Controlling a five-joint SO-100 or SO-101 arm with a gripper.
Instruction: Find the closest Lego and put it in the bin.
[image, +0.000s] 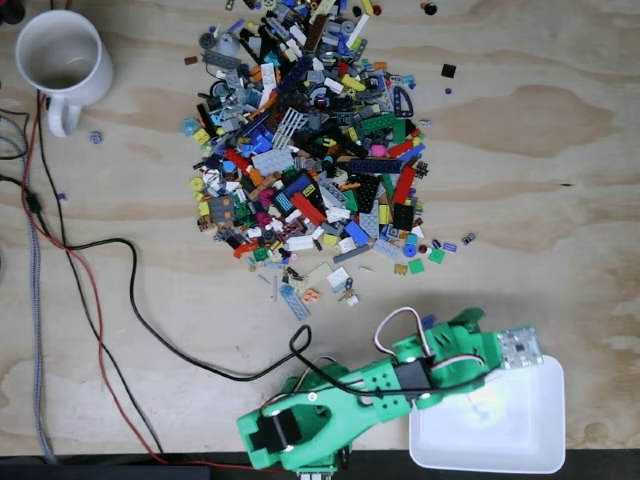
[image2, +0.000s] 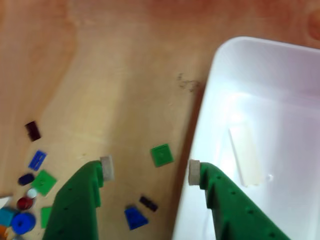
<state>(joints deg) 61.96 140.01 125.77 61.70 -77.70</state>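
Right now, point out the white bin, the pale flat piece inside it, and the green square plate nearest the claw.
White bin (image2: 216, 70), wrist view, on its left rim.
Pale flat piece (image2: 246, 155), wrist view, mid-surface.
Green square plate (image2: 162, 155), wrist view, centre of its top.

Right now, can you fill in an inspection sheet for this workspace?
Surface: plywood table, bare grain.
Job's things: Lego pile at centre; white bin holds one pale piece.
Clutter: white mug in the top left corner of the fixed view; green square between the fingers in the wrist view.
Gripper: gripper open, empty, at the bin's edge.
Cables: black cable and red wire cross the table.
Surroundings: nothing seen.
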